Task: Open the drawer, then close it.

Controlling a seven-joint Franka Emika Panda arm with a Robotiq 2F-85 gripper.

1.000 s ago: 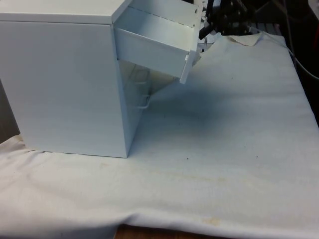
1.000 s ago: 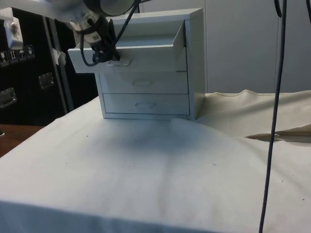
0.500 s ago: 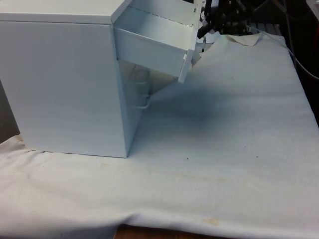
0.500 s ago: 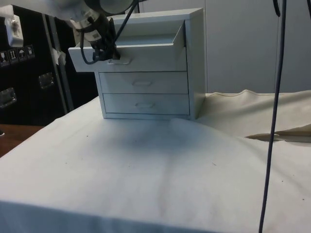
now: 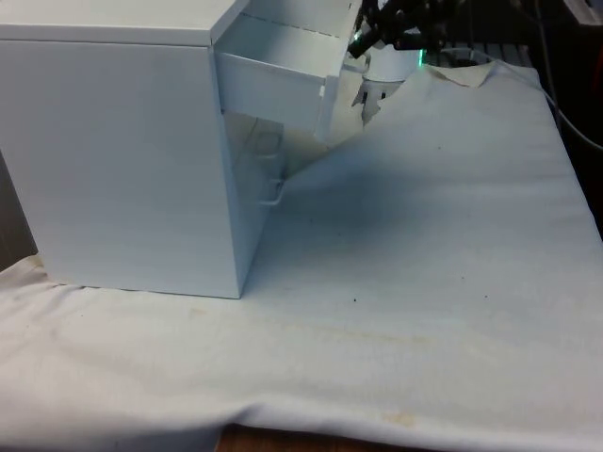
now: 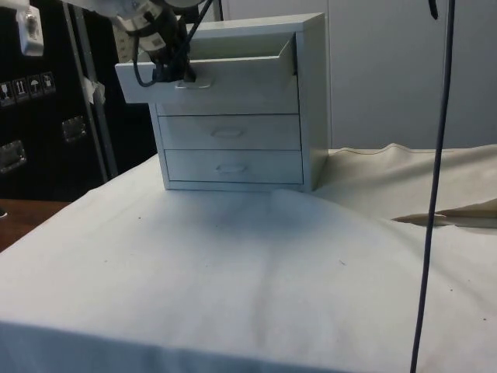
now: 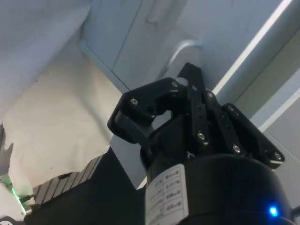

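A white chest of three drawers (image 5: 122, 160) stands on the cloth at the front view's left. Its top drawer (image 5: 273, 80) is pulled partly out, and the side view shows that drawer's front (image 6: 217, 78) with a small metal handle (image 6: 192, 83). My black gripper (image 6: 172, 71) is at the drawer front, right by the handle. In the wrist view the gripper (image 7: 190, 72) has its fingers pressed together, their tips just short of the curved handle (image 7: 185, 47) and nothing between them. The gripper (image 5: 363, 42) sits just beyond the drawer's outer end.
The middle drawer (image 6: 227, 132) and bottom drawer (image 6: 231, 166) are closed. The white cloth (image 5: 424, 235) spreads wide in front of the chest, with folds at the side view's right. A dark cable (image 6: 431, 194) hangs down there.
The top drawer has slid partway back into the chest, and my gripper has moved with its front towards the chest.
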